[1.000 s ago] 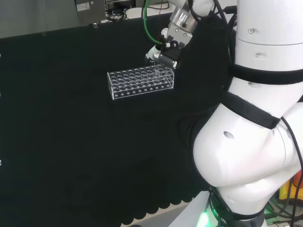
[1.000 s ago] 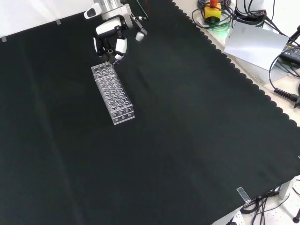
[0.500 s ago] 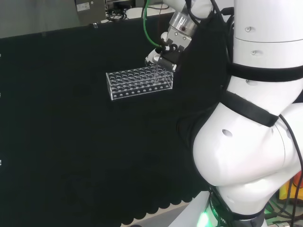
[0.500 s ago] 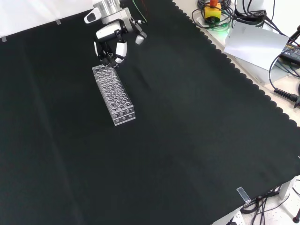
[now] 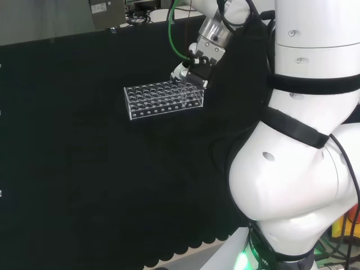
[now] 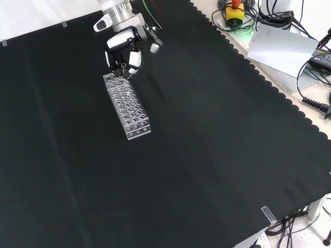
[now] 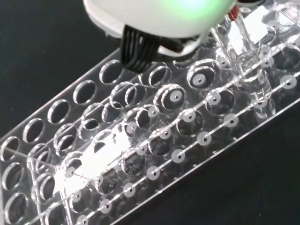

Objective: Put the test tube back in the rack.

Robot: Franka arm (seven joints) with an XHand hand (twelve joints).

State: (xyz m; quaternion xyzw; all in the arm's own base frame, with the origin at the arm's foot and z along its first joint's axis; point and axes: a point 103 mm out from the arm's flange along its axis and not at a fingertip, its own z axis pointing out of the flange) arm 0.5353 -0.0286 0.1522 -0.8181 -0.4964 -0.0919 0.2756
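A clear plastic test tube rack (image 5: 163, 100) with many round holes lies on the black cloth; in the front view the rack (image 6: 129, 107) runs lengthwise away from the camera. The hand (image 6: 123, 47) hovers over the rack's far end there, fingers curled downward. In the head view the hand (image 5: 194, 74) sits at the rack's right end. In the wrist view a clear test tube (image 7: 248, 65) slants down from the hand (image 7: 159, 14), with its rounded lower end inside a hole near the end of the rack (image 7: 140, 140). The hand is shut on the test tube.
The arm's white links (image 5: 304, 169) stand at the right of the head view. In the front view the cloth's scalloped edge (image 6: 279, 90) runs down the right, with cables, a yellow box (image 6: 235, 11) and a white sheet (image 6: 282, 49) beyond it.
The hand has come down closer onto the rack's end with the tube. The rack has slid slightly, leftward in the head view and nearer in the front view.
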